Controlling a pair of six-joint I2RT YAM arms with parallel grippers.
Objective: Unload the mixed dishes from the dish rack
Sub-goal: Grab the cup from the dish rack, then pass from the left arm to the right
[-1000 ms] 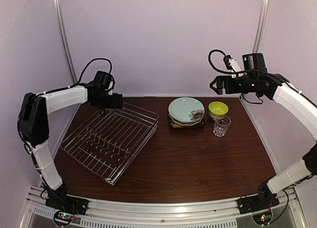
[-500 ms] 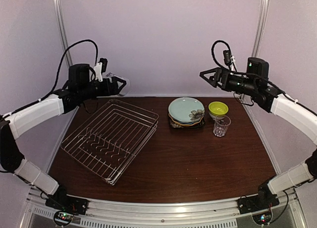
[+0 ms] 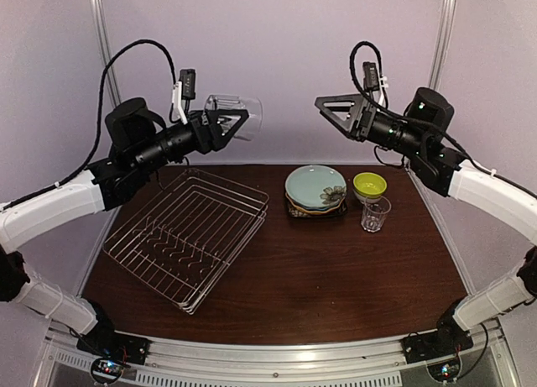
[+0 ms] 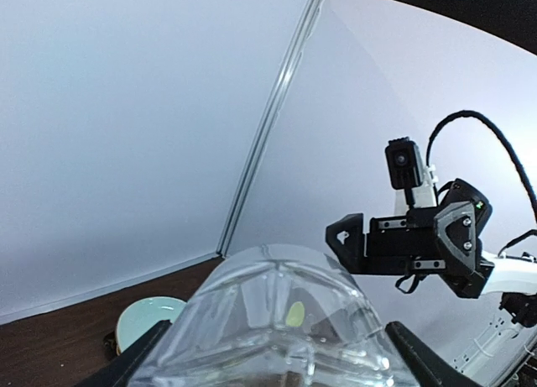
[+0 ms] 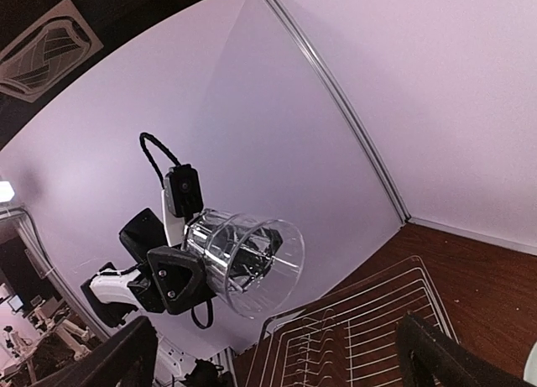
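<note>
From the top external view, the left tool (image 3: 228,121) is raised high above the far end of the dish rack (image 3: 189,236), its two fingers clamped on a clear glass (image 3: 246,118). The glass lies on its side in the air, mouth turned towards the right arm. The right tool (image 3: 334,112) hangs at about the same height, facing the glass but apart from it, with its fingers spread wide and nothing between them. The dish rack sits on the left part of the tabletop (image 3: 336,278) with no dishes in it. To its right is a stack of plates (image 3: 315,190), a pale teal flower-marked one on top. A lime-green bowl (image 3: 369,185) is just beside the stack. A second glass (image 3: 375,213) stands upright just in front of the bowl.

In the left wrist view, the clear glass (image 4: 277,320) fills the bottom of the picture between the tool's own fingers (image 4: 138,362). Beyond it the right tool (image 4: 357,244) points this way, and the teal plate shows low on the left.

In the right wrist view, this tool's fingers (image 5: 109,362) stand far apart at the lower corners. Between them, across the gap, the left tool (image 5: 197,265) grips the base end of the glass (image 5: 256,265), whose open mouth faces the camera above the dish rack (image 5: 361,337)
</note>
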